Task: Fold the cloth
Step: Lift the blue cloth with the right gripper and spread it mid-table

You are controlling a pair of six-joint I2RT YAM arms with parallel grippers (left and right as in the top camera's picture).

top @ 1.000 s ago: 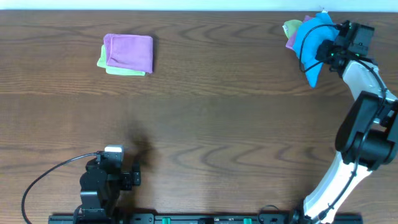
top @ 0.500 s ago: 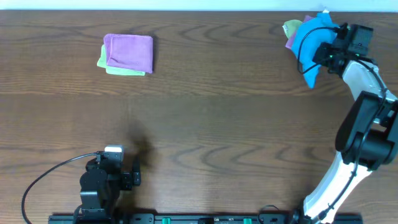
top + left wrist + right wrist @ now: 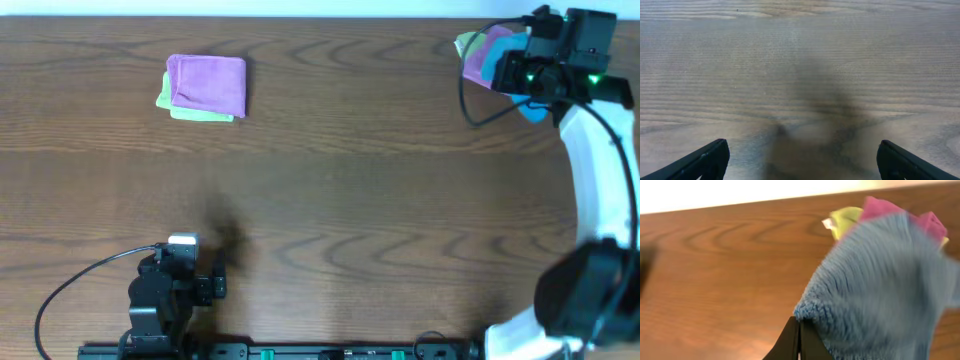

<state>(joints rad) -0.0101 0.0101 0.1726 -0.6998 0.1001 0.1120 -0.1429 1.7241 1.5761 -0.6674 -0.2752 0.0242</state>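
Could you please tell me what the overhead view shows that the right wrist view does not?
Only the overhead view shows the folded purple cloth lying on a green cloth at the far left of the table, and the left arm at the near edge. Only the right wrist view shows the right gripper shut, pinching the edge of the blue cloth. Both show that blue cloth, the yellow-green cloth and pink cloth near it, and the wooden table.
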